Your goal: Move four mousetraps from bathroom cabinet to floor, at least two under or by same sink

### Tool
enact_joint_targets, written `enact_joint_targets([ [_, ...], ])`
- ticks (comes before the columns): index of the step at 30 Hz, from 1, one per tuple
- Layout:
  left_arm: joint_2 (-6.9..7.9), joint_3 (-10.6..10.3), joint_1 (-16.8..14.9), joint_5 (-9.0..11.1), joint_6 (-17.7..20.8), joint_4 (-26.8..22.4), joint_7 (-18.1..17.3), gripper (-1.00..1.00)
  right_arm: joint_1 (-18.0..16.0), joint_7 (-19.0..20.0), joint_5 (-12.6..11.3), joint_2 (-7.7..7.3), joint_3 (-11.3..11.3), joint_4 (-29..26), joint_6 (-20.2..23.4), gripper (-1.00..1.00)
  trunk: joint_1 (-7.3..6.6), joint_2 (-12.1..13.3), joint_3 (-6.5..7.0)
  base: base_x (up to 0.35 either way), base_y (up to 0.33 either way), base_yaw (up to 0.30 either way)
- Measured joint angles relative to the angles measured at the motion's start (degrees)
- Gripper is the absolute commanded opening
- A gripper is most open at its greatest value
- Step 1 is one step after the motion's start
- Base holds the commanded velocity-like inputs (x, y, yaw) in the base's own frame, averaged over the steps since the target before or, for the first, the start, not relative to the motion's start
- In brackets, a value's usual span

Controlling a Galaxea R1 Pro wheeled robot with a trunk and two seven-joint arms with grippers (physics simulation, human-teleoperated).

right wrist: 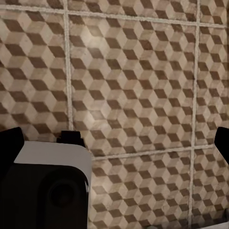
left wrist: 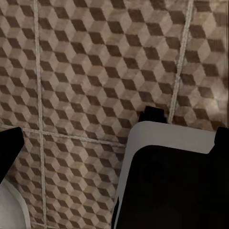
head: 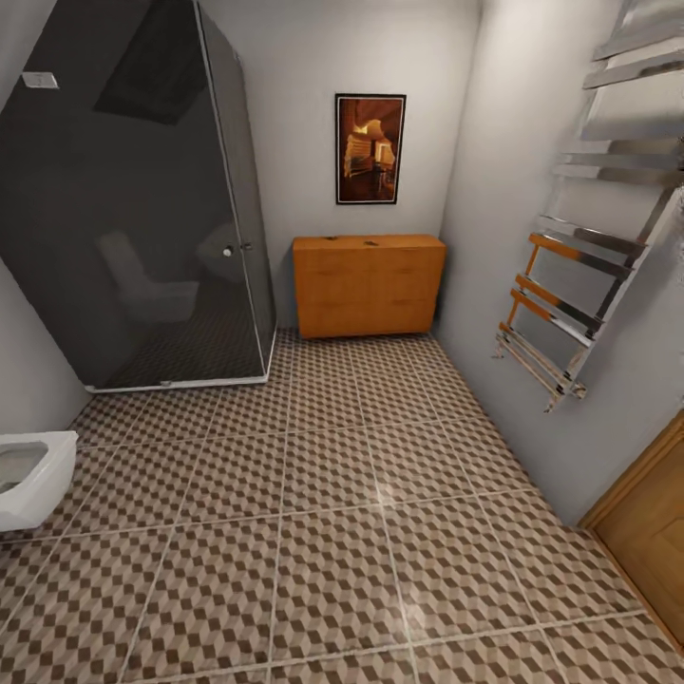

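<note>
The orange-brown cabinet (head: 369,285) stands against the far wall, across the room from me. Two tiny dark flat specks, one (head: 332,237) and another (head: 370,243), lie on its top; they are too small to tell whether they are mousetraps. The cube-patterned bathroom floor (head: 332,532) stretches between me and it. The sink is out of view. My left gripper (left wrist: 114,143) hangs open over the tiles, nothing between its fingers. In the right wrist view my right gripper (right wrist: 117,140) is likewise open and empty above the floor.
A dark glass shower cabin (head: 142,209) fills the back left corner beside the cabinet. A white toilet (head: 28,475) juts in at the left. A chrome towel rail (head: 579,285) sticks out from the right wall, with a wooden door (head: 655,541) nearer me.
</note>
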Motion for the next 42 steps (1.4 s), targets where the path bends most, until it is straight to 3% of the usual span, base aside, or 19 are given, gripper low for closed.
enact_joint_targets([
  [13, -0.03, 0.0, 0.0, 0.0, 0.0, 0.0, 0.0, 1.0, 0.0, 0.0, 0.0, -0.16, -0.1, -0.1, -0.1, 1.0, 0.0, 0.0, 0.0, 0.323, 0.0, -0.236],
  [42, 0.05, 0.0, 0.0, 0.0, 0.1, 0.1, 0.1, 1.0, 0.0, -0.1, -0.1, -0.26, -0.1, -0.3, -0.1, 1.0, 0.0, 0.0, 0.0, 0.324, 0.0, -0.008],
])
